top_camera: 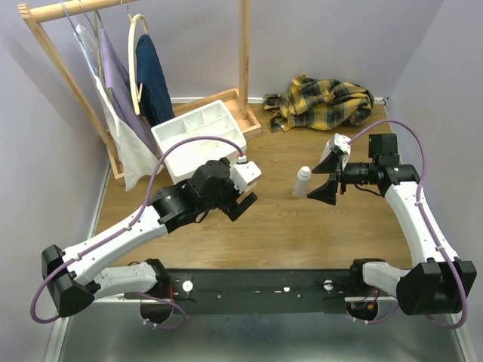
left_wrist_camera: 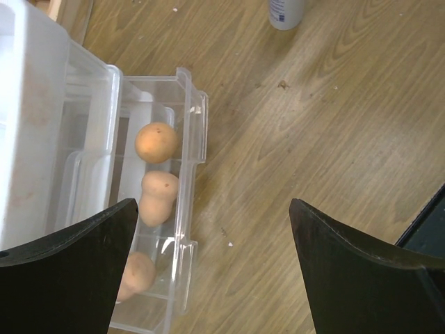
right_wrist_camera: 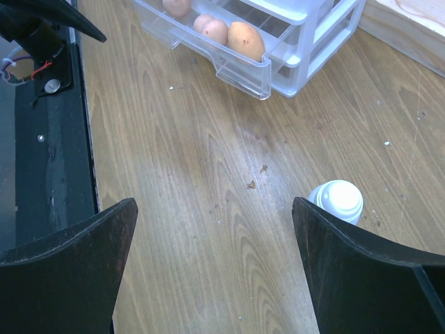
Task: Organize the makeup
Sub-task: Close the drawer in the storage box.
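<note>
Hanging wide open and holding nothing, the left gripper (top_camera: 245,197) looks down on the table (top_camera: 279,226) in the middle of the top view. Its arm climbs from the lower left corner and the wrist bends downward. Just under its left finger in the left wrist view there is an open clear drawer (left_wrist_camera: 189,118), and three peach sponges (left_wrist_camera: 157,142) lie in it in one row along the front wall. The middle sponge has its long axis along this wall; the tips of the others I cannot tell.

The right gripper (top_camera: 326,175) is also spread wide with nothing between the fingers. Its arm rises from the lower right corner, folds at the elbow and turns left, so the open jaws face the bottle (top_camera: 303,181). The white bottle is right of centre in the top view, just beside that gripper, apart from it. It stands upright, cap up. It has a blue label, too blurred to read.
</note>
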### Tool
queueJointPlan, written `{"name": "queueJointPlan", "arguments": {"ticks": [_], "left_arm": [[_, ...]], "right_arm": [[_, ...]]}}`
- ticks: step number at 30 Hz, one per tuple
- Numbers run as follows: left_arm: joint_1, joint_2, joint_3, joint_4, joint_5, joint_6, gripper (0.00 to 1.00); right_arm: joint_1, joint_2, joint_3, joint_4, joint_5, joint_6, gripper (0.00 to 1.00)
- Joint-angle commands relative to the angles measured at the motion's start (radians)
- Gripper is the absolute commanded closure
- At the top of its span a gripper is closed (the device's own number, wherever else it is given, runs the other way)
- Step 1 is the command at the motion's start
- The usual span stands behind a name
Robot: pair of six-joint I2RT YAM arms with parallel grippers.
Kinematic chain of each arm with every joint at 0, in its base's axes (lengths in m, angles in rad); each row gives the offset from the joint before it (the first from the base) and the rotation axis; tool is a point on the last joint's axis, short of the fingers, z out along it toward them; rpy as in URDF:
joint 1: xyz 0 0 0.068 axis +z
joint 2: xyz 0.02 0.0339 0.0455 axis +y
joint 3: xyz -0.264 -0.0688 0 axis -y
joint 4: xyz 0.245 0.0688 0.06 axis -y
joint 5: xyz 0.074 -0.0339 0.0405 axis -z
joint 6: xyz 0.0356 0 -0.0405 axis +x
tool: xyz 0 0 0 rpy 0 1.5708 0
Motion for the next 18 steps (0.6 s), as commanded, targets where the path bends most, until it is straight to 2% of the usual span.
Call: {"name": "queueJointPlan", "arguments": {"ticks": [1,18], "left_arm": [[0.004,0.007,-0.011,0.017,0.093,0.012,0.02],[0.003,0.079,0.002,-0.006,0.200,0.012,0.06]], "right_arm": [[-0.005,0.001,-0.019,-0.011,0.010,-0.014,0.00],[-0.005,-0.001,-0.019,-0.011,0.011,-0.016,0.00]]}}
